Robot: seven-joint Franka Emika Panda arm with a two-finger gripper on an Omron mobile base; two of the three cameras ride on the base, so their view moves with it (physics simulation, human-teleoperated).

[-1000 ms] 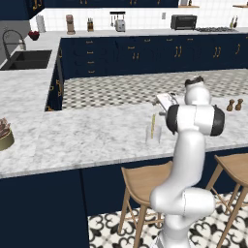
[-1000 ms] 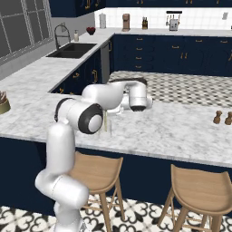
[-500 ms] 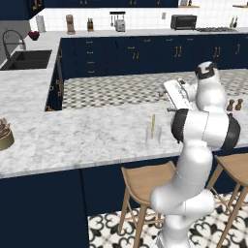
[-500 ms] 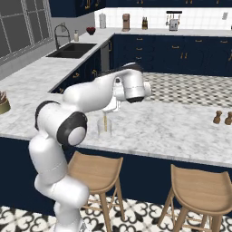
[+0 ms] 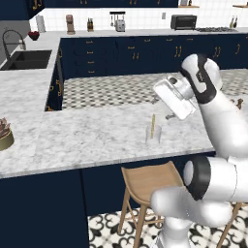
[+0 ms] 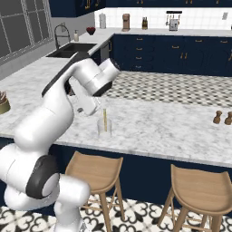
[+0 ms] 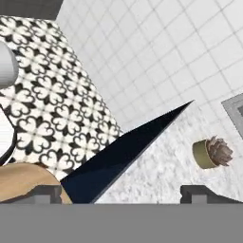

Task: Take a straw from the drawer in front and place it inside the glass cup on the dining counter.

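Note:
The pale yellow straw (image 5: 152, 125) (image 6: 105, 118) stands upright inside the glass cup (image 5: 153, 136) (image 6: 104, 129) on the dining counter (image 5: 87, 138) (image 6: 158, 122), near its front edge. My gripper (image 5: 162, 108) hangs just above and to the right of the cup in the left base view, turned sideways, open and holding nothing. In the hand view its fingertips (image 7: 47, 192) stand wide apart, looking past the counter's edge to the floor. The drawer is out of view.
Wooden stools (image 5: 145, 179) (image 6: 97, 170) stand under the counter's front. A small potted plant (image 5: 4, 136) (image 7: 212, 153) sits at the counter's left end. Two brown shakers (image 6: 222, 117) stand at the right. A sink (image 5: 26, 59) is at back left.
The hand has drawn back from the cup and rolled sideways as the arm's elbow swung across. The straw stays standing in the cup. The jaws have stayed open.

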